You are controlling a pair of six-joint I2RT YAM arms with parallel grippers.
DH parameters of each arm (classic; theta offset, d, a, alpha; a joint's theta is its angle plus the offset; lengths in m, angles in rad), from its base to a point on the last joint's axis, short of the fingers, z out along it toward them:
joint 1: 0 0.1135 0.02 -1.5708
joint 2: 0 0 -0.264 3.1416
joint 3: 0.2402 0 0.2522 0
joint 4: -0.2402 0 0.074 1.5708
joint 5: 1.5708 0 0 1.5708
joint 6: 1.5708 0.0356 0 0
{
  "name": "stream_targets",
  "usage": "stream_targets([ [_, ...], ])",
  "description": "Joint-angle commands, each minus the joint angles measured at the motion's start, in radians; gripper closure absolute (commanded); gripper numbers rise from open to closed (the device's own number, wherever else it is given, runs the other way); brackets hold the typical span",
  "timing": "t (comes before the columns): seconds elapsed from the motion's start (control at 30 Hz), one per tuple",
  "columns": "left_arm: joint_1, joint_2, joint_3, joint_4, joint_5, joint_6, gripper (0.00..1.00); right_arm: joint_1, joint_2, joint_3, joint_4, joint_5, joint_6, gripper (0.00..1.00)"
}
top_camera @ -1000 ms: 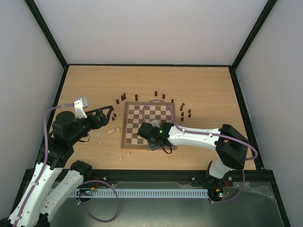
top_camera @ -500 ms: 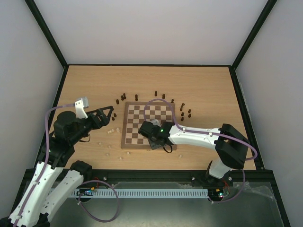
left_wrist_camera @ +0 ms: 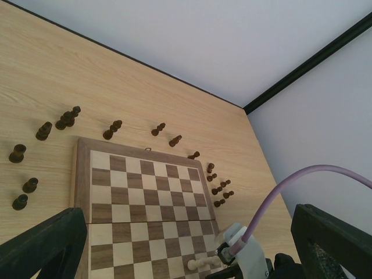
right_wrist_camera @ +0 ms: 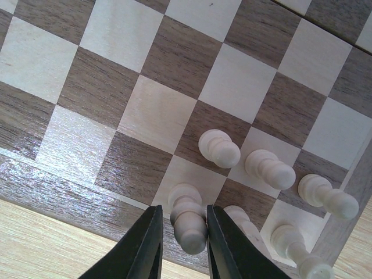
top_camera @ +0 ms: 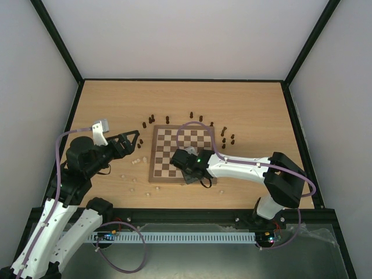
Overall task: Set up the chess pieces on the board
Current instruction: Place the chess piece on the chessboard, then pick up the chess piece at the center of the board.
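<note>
Cream bishop (right_wrist_camera: 189,224) between right fingers (right_wrist_camera: 150,244), grip unclear; left fingers (left_wrist_camera: 46,247) spread wide, partly cropped.

from above, the right arm (top_camera: 244,165) hides the board's (top_camera: 174,139) near right part and the pieces there. the loose pale pieces (top_camera: 135,161) on the bench (top_camera: 116,104) are too small to name, possibly pawns. in the right wrist view, whether the right tool (right_wrist_camera: 183,210) grips the pale piece (right_wrist_camera: 190,235) between its fingers is unclear. 1 more piece (right_wrist_camera: 293,250) runs off the bottom edge.

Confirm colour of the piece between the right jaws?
Pale cream piece; clearest in right wrist view.
</note>
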Motion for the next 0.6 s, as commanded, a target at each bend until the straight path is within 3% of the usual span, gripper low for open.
stream_targets([
  [0.0, -0.003, 0.002, -0.009, 0.022, 0.013, -0.002, 0.0, -0.007, -0.003, -0.012, -0.021, 0.003, -0.005, 0.76],
  [0.57, -0.003, 0.019, -0.026, 0.05, 0.021, -0.009, 0.0, -0.008, -0.219, 0.016, -0.051, 0.051, -0.035, 0.54],
])
